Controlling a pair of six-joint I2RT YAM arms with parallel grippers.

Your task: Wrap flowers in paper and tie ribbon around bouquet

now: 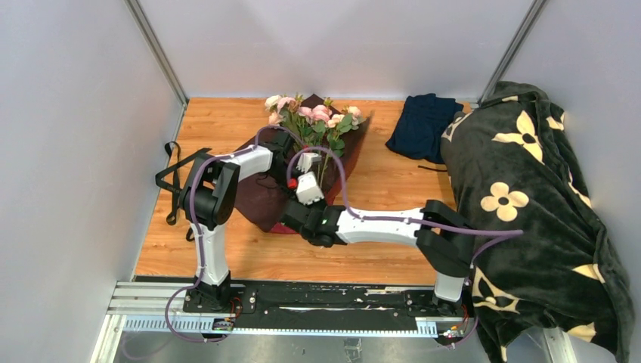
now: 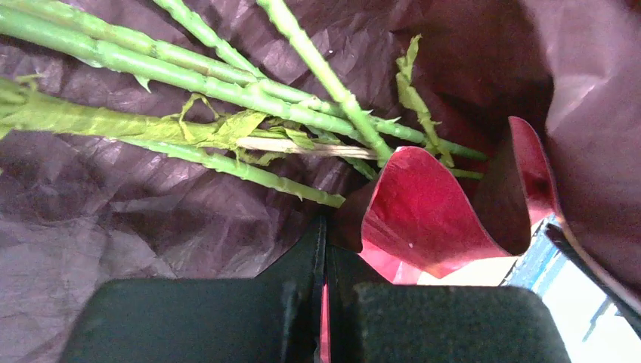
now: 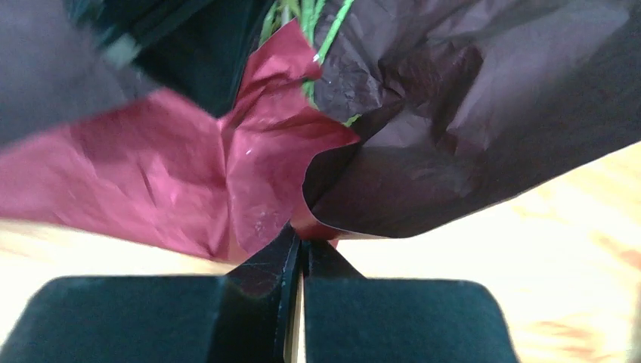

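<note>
The flowers [image 1: 311,117], pink and cream roses, lie on the burgundy paper [image 1: 261,198] at the table's middle, blooms toward the back wall. In the left wrist view their green stems [image 2: 227,83] cross the crinkled paper [image 2: 113,212]. My left gripper [image 2: 326,227] is shut, a red sliver of paper pinched between its jaws, beside a curled red flap [image 2: 423,219]. It sits beside the stems [image 1: 293,180]. My right gripper [image 3: 300,234] is shut on the paper's near edge [image 3: 257,174], low over the wood [image 1: 292,208]. A black ribbon [image 1: 175,181] lies looped at the left wall.
A folded navy cloth [image 1: 423,125] lies at the back right. A dark green blanket with cream flower shapes [image 1: 529,204] covers the right side. Grey walls close in the table on the left, back and right. Bare wood [image 1: 378,181] shows right of the paper.
</note>
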